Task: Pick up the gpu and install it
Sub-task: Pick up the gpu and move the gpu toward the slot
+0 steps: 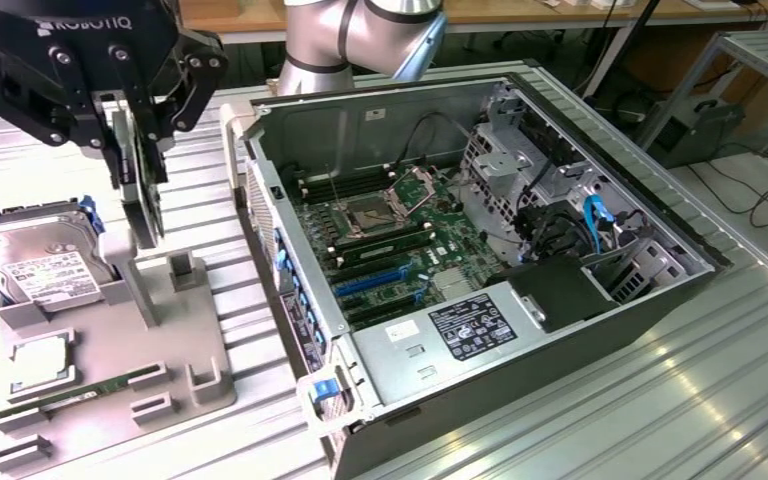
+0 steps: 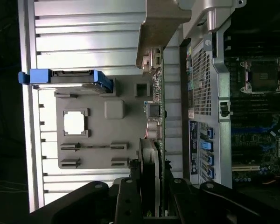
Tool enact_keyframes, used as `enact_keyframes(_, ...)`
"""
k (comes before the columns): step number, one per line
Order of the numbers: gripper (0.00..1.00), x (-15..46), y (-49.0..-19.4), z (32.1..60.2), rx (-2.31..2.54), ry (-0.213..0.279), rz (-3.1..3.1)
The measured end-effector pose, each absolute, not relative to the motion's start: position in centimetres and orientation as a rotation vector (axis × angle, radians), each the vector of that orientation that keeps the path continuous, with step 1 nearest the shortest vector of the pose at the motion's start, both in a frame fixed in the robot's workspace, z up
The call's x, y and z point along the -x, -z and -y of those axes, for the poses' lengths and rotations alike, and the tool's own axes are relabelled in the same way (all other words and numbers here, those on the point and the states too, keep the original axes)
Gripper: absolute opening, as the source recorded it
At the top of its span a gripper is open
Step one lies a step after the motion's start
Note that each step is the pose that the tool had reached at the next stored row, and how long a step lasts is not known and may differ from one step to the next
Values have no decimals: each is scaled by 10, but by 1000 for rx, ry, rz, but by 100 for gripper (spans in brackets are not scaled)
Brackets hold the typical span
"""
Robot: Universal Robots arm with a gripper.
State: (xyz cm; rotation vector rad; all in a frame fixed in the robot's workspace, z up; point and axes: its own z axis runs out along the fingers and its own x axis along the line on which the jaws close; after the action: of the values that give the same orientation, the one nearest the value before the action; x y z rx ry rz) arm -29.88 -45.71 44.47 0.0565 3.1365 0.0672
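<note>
- Exterior view: noting gripper clenched on top edge of gpu, hanging upright over tray, beside drive, toward the exterior view's left of case.
- Pinching a thin, smooth card by one edge: likely risking slip or swing, and clipping tray posts.
- Wrist view: looking along gpu edge-on, with green board and black cooler, between dark fingers.
- Noting matte grey moulded tray and perforated steel case wall; possibly snagging there if tilting.
</note>
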Motion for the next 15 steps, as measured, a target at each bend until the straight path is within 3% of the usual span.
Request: enact_keyframes(15,28,294,-451,457,-52,-67,-3137)
